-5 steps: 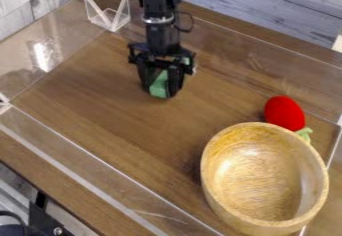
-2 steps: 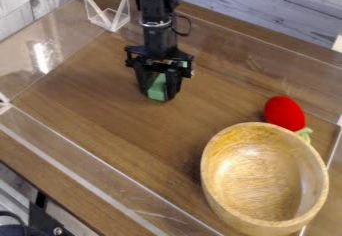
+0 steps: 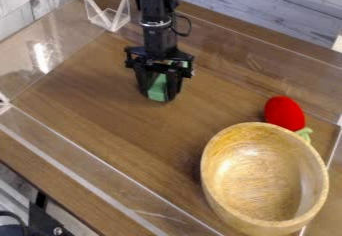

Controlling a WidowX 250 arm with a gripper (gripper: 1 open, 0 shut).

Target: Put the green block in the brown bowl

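Camera view, upper middle of the frame: a dark robot gripper [image 3: 160, 80] reaches down from the top edge, its fingers at either side of the green block [image 3: 159, 88]; the block shows between them as a small patch of green, partly hidden by the dark parts, just left of the middle of the frame; whether the fingers press on it or merely straddle it cannot be told from this view.

At the lower right stands the brown bowl [image 3: 214, 180], round, pale and thick-rimmed, its open side up and its inside bare; it lies well apart from the block. Just beyond the bowl's upper rim, at the right of the frame, sits a red rounded toy [image 3: 283, 111] with a bit of green at its lower right end.

A clear angular object [image 3: 107, 18] stands at the upper left, near the arm; the brown wooden table [image 3: 127, 130] runs beneath everything; pale wood-grained boards [image 3: 261, 10] line the top right; dark cables and parts [image 3: 34, 215] fill the lower left corner.
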